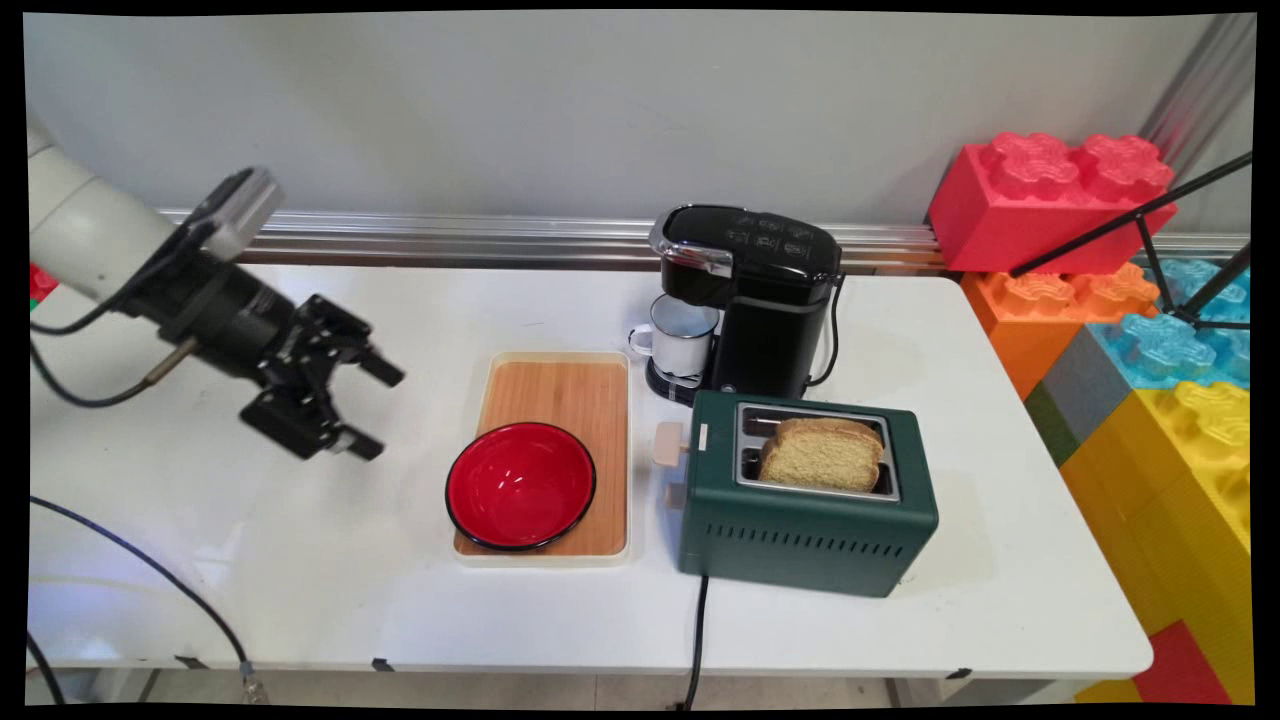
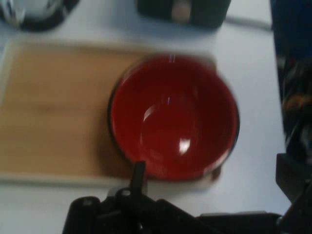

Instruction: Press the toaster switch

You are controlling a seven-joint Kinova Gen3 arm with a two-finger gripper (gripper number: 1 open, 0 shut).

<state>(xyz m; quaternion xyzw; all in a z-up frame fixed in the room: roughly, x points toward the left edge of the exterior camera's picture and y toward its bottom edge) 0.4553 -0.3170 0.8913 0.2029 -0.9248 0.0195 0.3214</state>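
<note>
My gripper (image 1: 378,410) hangs above the table's left part, pointing right toward a red bowl (image 1: 520,485). Its fingers are open and hold nothing. The bowl is empty and sits on the near end of a wooden tray (image 1: 560,395), a short way right of the fingertips. In the hand view the bowl (image 2: 173,117) fills the middle, on the tray (image 2: 53,107), with my gripper (image 2: 214,170) open below it and apart from its rim.
A green toaster (image 1: 805,520) with a bread slice (image 1: 822,455) in its slot stands right of the tray. Behind it is a black coffee machine (image 1: 765,290) with a white mug (image 1: 682,335) under its spout. Big coloured toy bricks (image 1: 1150,330) are stacked beyond the table's right edge.
</note>
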